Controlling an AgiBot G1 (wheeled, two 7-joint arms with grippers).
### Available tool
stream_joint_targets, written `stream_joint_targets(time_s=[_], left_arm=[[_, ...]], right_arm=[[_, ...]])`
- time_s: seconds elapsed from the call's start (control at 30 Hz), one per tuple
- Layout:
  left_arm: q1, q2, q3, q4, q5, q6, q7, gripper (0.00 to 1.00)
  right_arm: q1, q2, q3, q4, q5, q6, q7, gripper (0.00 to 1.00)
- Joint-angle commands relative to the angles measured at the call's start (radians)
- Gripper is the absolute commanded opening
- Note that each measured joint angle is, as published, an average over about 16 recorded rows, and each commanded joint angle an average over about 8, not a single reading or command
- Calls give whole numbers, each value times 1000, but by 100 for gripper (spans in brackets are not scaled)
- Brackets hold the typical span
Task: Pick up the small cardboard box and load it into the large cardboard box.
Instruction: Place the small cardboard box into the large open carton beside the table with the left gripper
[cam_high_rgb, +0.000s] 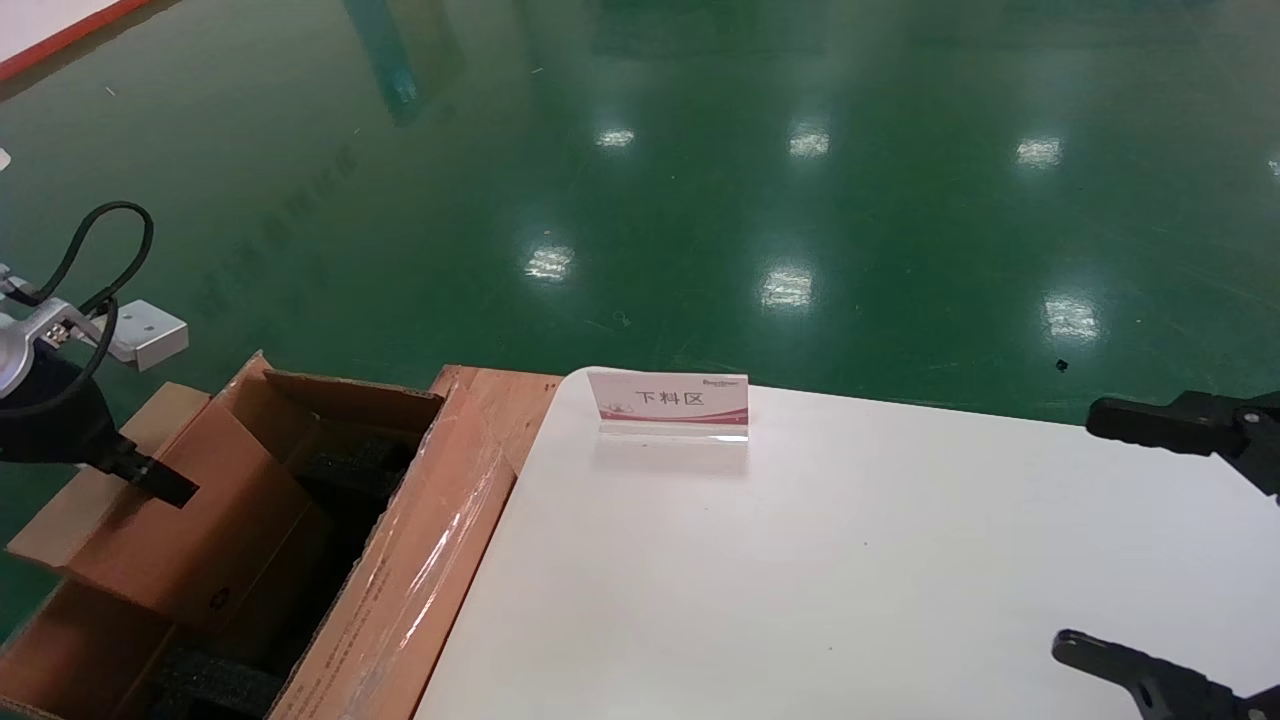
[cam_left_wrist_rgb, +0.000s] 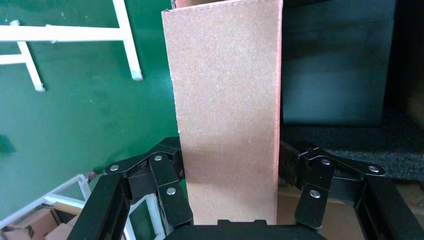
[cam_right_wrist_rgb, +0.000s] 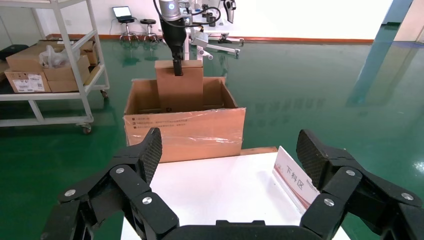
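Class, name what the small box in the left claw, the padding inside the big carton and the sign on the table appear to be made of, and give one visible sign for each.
Small box: cardboard, matte; grainy pinkish-brown face. Padding: probably black foam; dull, porous-looking surface. Sign: likely clear acrylic holding a printed card; its see-through base shines on the table. The left claw grips the small box.

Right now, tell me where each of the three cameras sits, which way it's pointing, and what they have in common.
Head view: on the robot's head, looking forward and down at the white table and green floor; the left gripper holds the small cardboard box in the large cardboard box, and the right gripper is at the right edge.
Left wrist view: on the left arm, looking along its fingers clamped on the small box.
Right wrist view: on the right arm over the table, facing both boxes.
Shared: all three show the small box; head and right wrist views show the sign.
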Motion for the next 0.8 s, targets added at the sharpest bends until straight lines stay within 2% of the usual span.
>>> stream_joint_targets(time_s=[0.03,0.8], left_arm=[[9,7,0,10,0,-5,-3,0],[206,81,3,139,-33,-92,-34,0]], right_arm=[[0,0,0,0,0,0,0,100],[0,1,-1,0,1,1,-1,100]])
